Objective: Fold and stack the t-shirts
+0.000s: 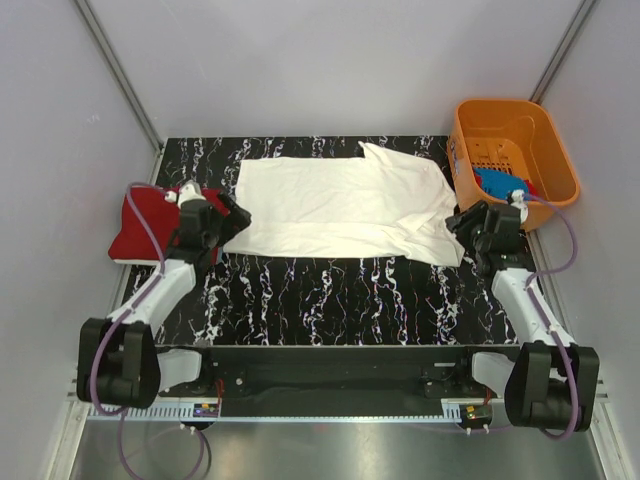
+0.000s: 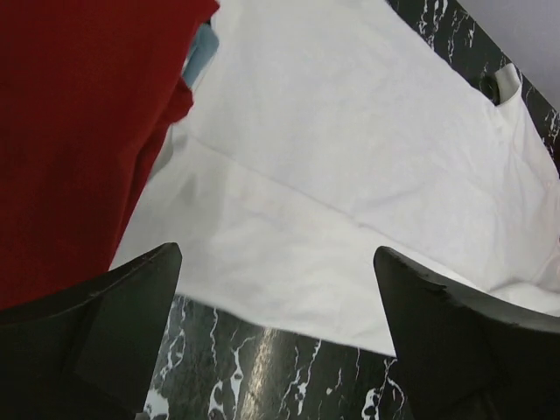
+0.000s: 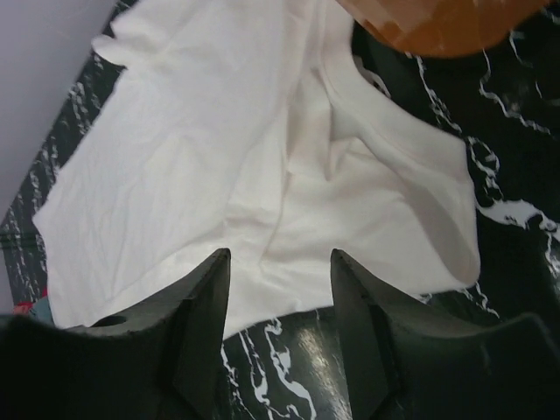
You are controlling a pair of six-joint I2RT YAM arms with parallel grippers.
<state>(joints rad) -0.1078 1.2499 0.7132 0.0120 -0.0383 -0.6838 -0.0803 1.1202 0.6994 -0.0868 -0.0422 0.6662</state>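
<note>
A large white t-shirt lies flat across the black marbled table, folded lengthwise with a sleeve at its right end. A folded red t-shirt rests at the table's left edge. A blue t-shirt lies inside the orange basket. My left gripper hovers open over the white shirt's near left corner, beside the red t-shirt, with nothing between its fingers. My right gripper stands open over the white shirt's near right hem, also holding nothing.
The orange plastic basket stands at the back right corner, and its rim shows just beyond the shirt's sleeve. Grey walls close in the table on three sides. Bare marbled table lies between the shirt and the arm bases.
</note>
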